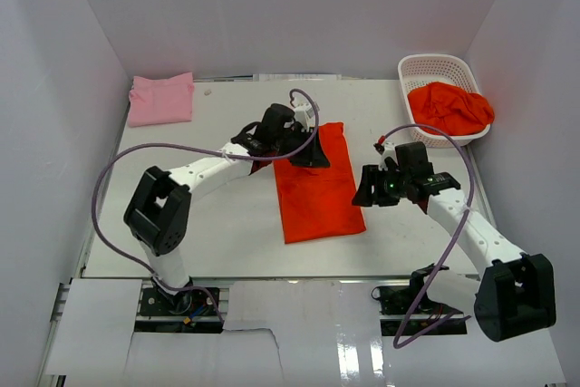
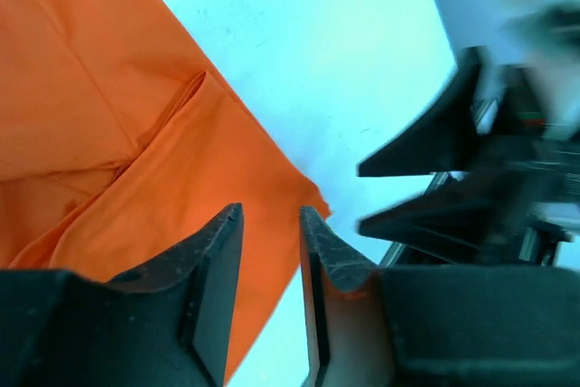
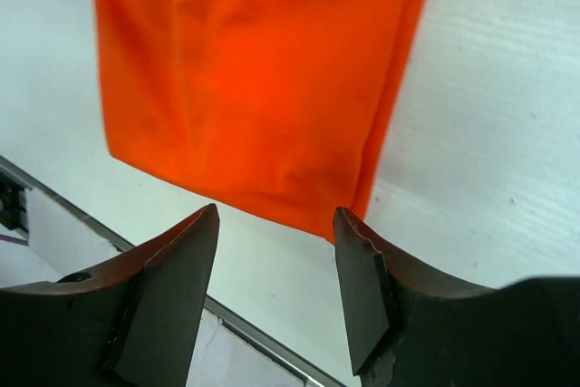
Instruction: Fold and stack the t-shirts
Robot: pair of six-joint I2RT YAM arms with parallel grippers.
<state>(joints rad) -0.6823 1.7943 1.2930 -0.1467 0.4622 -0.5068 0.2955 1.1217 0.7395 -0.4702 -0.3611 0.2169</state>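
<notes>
One orange-red t-shirt (image 1: 317, 189) lies flat in the middle of the table, folded into a long strip. My left gripper (image 1: 308, 155) hovers over its far end with the jaws apart and nothing between them; in the left wrist view (image 2: 272, 224) the cloth (image 2: 118, 133) lies below the fingers. At the strip's near right edge my right gripper (image 1: 367, 191) is open and empty, just off the cloth. Its wrist view (image 3: 276, 219) shows the shirt's corner (image 3: 263, 70) ahead of the fingertips. A folded light pink t-shirt (image 1: 161, 99) rests at the back left. More orange-red t-shirts (image 1: 450, 108) lie crumpled in the basket.
A white lattice basket (image 1: 435, 67) stands at the back right corner. White walls close in the table on the left, back and right. The table's near edge (image 3: 227, 319) runs well clear of my right fingers. Purple cables loop from both arms.
</notes>
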